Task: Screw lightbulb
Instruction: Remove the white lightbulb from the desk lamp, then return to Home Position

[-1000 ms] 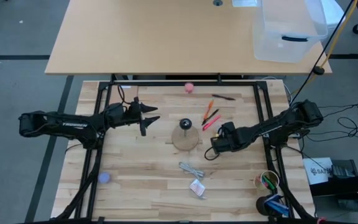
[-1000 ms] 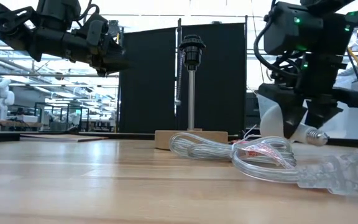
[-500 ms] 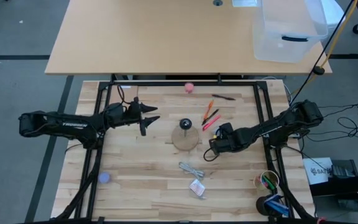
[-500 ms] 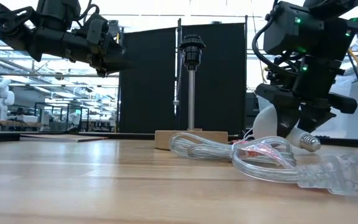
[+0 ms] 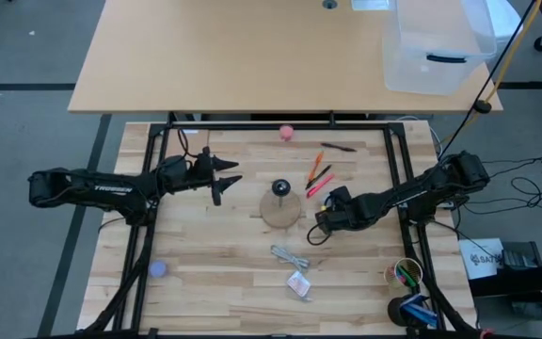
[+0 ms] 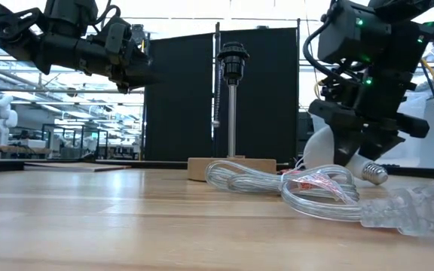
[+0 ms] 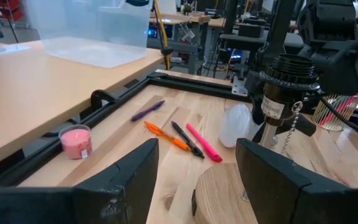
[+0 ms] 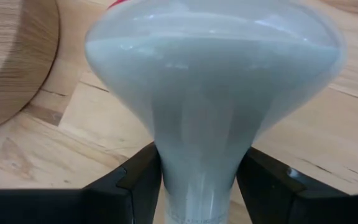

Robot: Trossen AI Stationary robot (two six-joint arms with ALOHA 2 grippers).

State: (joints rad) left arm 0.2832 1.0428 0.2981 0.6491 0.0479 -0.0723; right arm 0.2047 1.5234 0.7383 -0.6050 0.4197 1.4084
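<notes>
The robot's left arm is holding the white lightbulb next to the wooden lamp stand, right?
Not quite. It is the right gripper that grips the lightbulb beside the wooden lamp stand, as the high and right wrist views show. The left gripper holds nothing.

Wooden disc with black socket post [image 5: 281,205] mid-table. Pens [image 5: 319,178] just right of it, pink candle [image 5: 287,132] at far edge. Clear cable coil [image 5: 291,255] nearer; pen cup [image 5: 405,274] near right. Clear bin [image 5: 438,44] on far table.

Both arms are matte black with looping black cables, white lettering on the left arm [image 5: 102,186], green lights on the right arm [image 6: 368,45].
</notes>
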